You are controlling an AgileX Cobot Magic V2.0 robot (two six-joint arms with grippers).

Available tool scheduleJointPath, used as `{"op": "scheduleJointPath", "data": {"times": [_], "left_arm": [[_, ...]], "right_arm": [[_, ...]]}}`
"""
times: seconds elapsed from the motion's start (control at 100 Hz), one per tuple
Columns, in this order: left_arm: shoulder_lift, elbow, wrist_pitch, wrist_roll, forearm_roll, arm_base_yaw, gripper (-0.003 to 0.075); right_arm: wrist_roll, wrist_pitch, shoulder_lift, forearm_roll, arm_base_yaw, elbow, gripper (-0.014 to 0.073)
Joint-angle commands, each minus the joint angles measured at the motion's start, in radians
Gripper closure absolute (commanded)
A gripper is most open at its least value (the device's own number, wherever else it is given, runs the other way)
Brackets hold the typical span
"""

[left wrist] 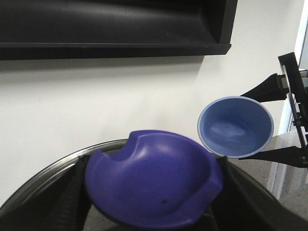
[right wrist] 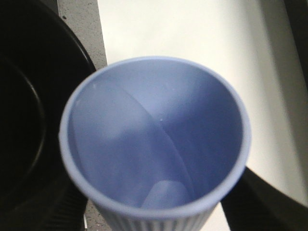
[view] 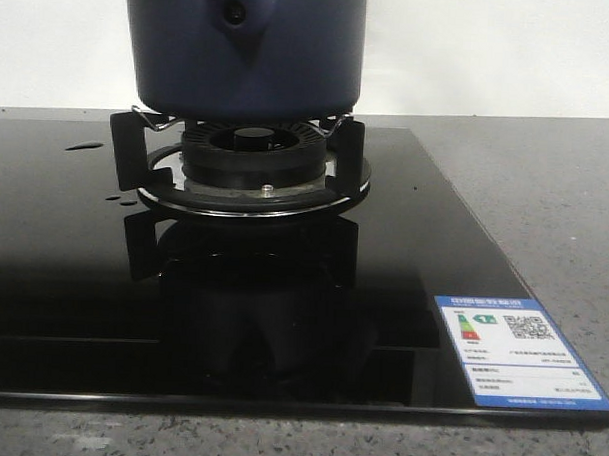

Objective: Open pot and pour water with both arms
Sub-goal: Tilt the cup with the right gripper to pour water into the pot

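The dark navy pot (view: 246, 46) stands on the burner's pan supports (view: 127, 147), its top cut off by the front view. Neither gripper shows in that view. In the left wrist view my left gripper (left wrist: 151, 204) is shut on the purple-blue lid knob (left wrist: 154, 180), and the lid's steel rim (left wrist: 48, 166) curves behind it. My right gripper (right wrist: 159, 214) is shut on a pale blue ribbed cup (right wrist: 154, 144), also visible as the cup (left wrist: 236, 126) beside the lid. The pot's dark open mouth (right wrist: 24, 106) lies close beside the cup.
The burner (view: 252, 156) sits on a black glass hob (view: 82, 290) with a blue energy label (view: 520, 351) at its front right corner. A few water drops (view: 84, 145) lie at the hob's left. Grey counter (view: 546, 186) surrounds it. A black range hood (left wrist: 115, 26) hangs overhead.
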Motion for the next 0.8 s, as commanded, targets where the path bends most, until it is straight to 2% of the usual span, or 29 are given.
{"op": "scheduleJointPath", "data": {"times": [0.0, 0.16, 0.43, 0.79], "left_arm": [[-0.014, -0.034, 0.017, -0.009, -0.077, -0.009, 0.0400], [-0.014, -0.034, 0.017, -0.009, -0.077, -0.009, 0.0400], [-0.014, -0.034, 0.017, -0.009, -0.077, -0.009, 0.0400], [-0.014, -0.034, 0.017, -0.009, -0.077, -0.009, 0.0400]], "right_arm": [[-0.011, -0.134, -0.040, -0.025, 0.001, -0.039, 0.0358], [-0.011, -0.184, -0.040, -0.053, 0.001, -0.039, 0.0358], [-0.011, -0.191, -0.040, -0.108, 0.001, -0.039, 0.0358], [-0.011, -0.192, -0.038, -0.108, 0.001, -0.039, 0.0358]]}}
